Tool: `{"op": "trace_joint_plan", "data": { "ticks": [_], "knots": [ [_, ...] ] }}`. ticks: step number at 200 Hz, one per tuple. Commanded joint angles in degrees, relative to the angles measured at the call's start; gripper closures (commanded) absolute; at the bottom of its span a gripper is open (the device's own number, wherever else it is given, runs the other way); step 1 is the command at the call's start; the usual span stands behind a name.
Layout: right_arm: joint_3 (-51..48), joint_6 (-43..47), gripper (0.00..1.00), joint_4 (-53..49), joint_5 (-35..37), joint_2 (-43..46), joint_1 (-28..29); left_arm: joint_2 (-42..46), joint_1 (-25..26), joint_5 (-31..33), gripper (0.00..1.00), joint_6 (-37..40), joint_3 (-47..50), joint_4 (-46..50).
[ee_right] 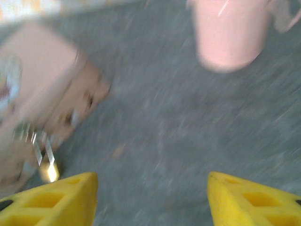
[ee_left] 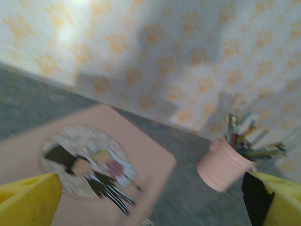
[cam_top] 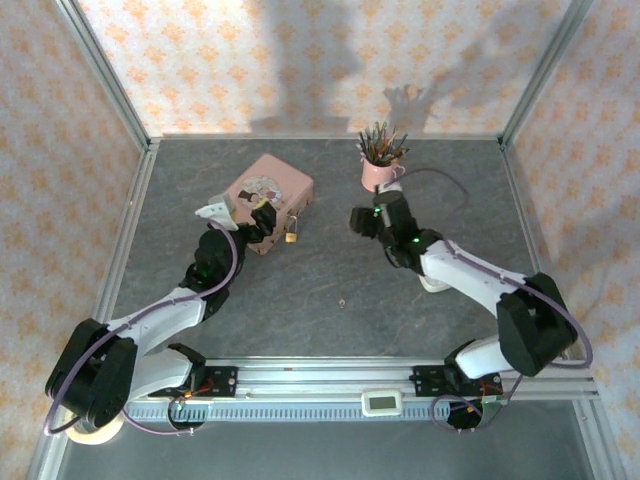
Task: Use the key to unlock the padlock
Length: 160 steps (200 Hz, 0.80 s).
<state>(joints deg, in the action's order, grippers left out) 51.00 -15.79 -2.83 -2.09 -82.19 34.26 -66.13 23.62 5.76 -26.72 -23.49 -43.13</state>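
Nearest me, the rail (cam_top: 330,380) carries both arm bases and a small white device (cam_top: 381,403). Past it, on the bare grey table (cam_top: 330,330) between the two arms, lies a tiny speck (cam_top: 341,301), too small for me to tell what it is.

Further in, the left gripper (cam_top: 258,222) sits over the near corner of the pink tin (cam_top: 272,190). Its wrist view, blurred, shows the left gripper (ee_left: 150,207) with yellow fingers (ee_left: 28,197) spread wide at the two bottom corners and nothing between them. The tin's lid (ee_left: 141,155) with its round picture lies just beyond.

The right gripper (cam_top: 362,218) hangs over bare table to the right of the tin, near the cup. From its own wrist, the right gripper (ee_right: 153,200) also has its yellow fingers (ee_right: 51,200) well apart with only grey table in the gap, so it grips nothing.

The padlock (cam_top: 291,236) is at the tin's near right side, just beside it, between the two grippers and closer to the left one. In the right wrist view the padlock (ee_right: 48,170) is a gold gleam under a thin silver shackle, against the pink tin (ee_right: 42,89). Blur hides whether it is hooked on.

Furthest back stands a pink cup (cam_top: 378,172) full of pencils, near the patterned wall (cam_top: 300,60). The cup (ee_left: 222,165) also shows from the left wrist, and again from the right wrist (ee_right: 230,33).
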Motion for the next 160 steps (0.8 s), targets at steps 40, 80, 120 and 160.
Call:
{"op": "trace_joint_plan", "data": {
  "ticks": [40,80,120,160],
  "knots": [
    [1.82,-11.11,0.45,-24.79,-0.37,-6.79,18.90,-2.25,1.08,7.31,0.01,-9.15,0.15,-0.25],
    [1.28,-19.45,0.48,-26.87,4.70,-10.04,24.89,-1.99,1.08,9.83,0.01,-8.79,0.98,-0.16],
    [-0.18,-21.54,0.55,-24.15,5.12,-11.78,25.16,-1.30,1.08,10.50,0.01,-8.01,1.42,1.04],
    [-2.35,-22.18,0.66,-20.78,4.93,-12.76,25.15,-0.43,1.08,11.39,0.01,-8.11,2.29,0.94]
  ]
}}
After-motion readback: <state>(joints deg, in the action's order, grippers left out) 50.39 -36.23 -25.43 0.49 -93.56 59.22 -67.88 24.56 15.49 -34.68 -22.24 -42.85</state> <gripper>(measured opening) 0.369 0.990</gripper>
